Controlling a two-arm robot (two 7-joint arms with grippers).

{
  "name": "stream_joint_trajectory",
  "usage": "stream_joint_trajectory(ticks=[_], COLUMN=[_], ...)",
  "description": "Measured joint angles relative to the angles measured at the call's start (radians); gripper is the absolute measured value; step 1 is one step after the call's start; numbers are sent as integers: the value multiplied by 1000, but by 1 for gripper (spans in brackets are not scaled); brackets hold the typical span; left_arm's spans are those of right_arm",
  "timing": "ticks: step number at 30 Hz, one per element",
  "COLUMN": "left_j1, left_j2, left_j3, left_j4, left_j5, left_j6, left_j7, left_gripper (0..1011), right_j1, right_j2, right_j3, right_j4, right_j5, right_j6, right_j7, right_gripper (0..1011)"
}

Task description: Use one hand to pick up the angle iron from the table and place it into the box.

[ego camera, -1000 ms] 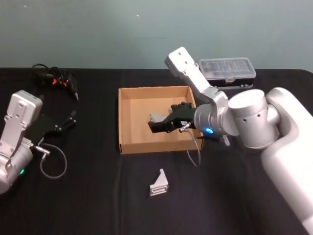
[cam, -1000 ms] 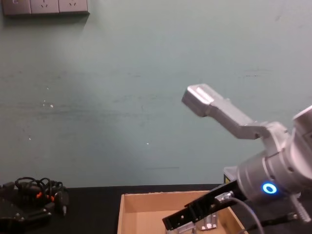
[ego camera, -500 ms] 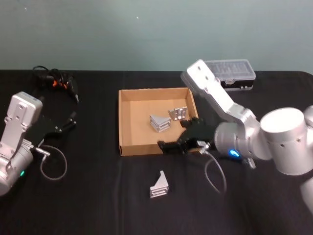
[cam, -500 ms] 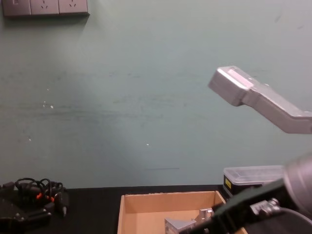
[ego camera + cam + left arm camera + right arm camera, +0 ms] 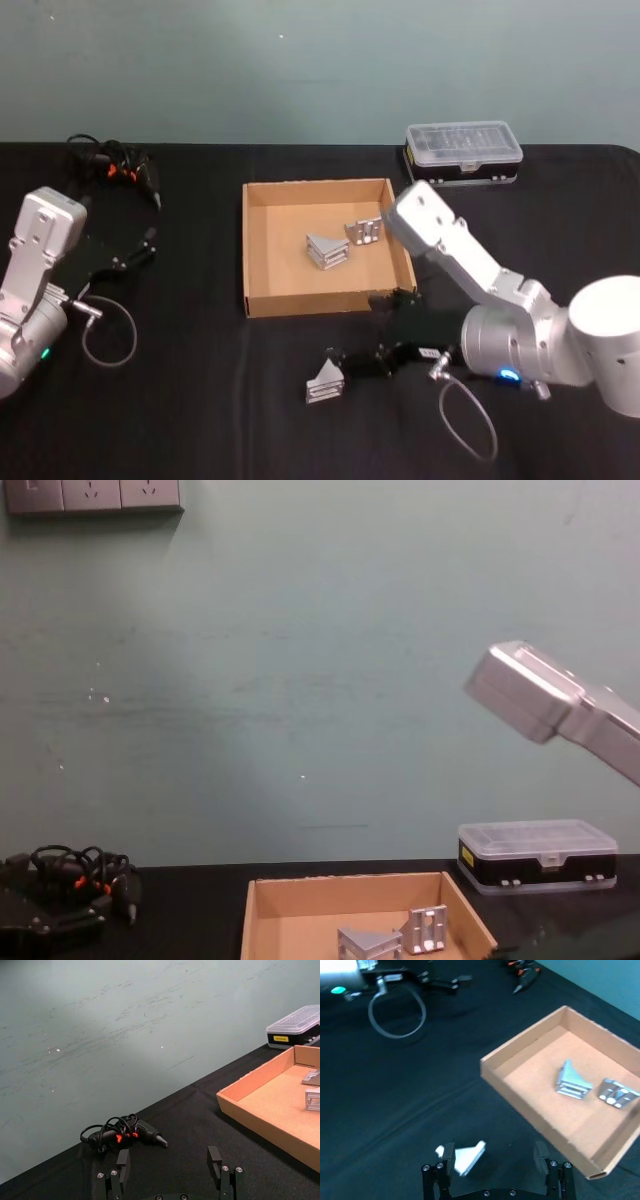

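A scuffed teal wall (image 5: 300, 680) stands well beyond the right gripper (image 5: 492, 1157). White sockets (image 5: 95, 494) sit high on it, to the gripper's left.

On the table (image 5: 200, 430), the box (image 5: 246, 250) sat at centre. Inside it lay a middle bracket (image 5: 326, 251) and, just beside it at its 2 o'clock, a second bracket (image 5: 365, 232). From the box, the plastic case (image 5: 463, 152) sat at 2 o'clock by the far edge. The cable bundle (image 5: 115, 165) lay at 10 o'clock, and the left gripper (image 5: 140, 248) was at 9 o'clock, close to the bundle. The angle iron (image 5: 325, 381) lay at 6 o'clock, before the near wall. The right gripper (image 5: 345, 365) stood at the angle iron's 3 o'clock, just beside it.
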Motion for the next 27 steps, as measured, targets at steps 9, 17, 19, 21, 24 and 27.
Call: stream_joint_trajectory(ticks=[9, 17, 19, 21, 24, 27], left_j1=[0, 0, 0, 0, 0, 0], left_j2=[0, 0, 0, 0, 0, 0], left_j3=[0, 0, 0, 0, 0, 0], left_j4=[0, 0, 0, 0, 0, 0], left_j5=[0, 0, 0, 0, 0, 0], left_j6=[0, 0, 0, 0, 0, 0], left_j7=[0, 0, 0, 0, 0, 0], left_gripper=[1011, 1011, 1011, 1011, 1011, 1011], right_j1=[-10, 12, 17, 25, 38, 49], right_j2=[57, 68, 67, 62, 55, 45], right_j3=[-27, -63, -69, -81, -98, -114], right_j4=[17, 65, 74, 88, 105, 119], right_j5=[24, 40, 41, 42, 43, 44], right_j6=[-99, -158, -162, -165, -168, -169], right_j7=[50, 76, 78, 78, 77, 74], right_gripper=[1003, 1003, 1003, 1003, 1003, 1003])
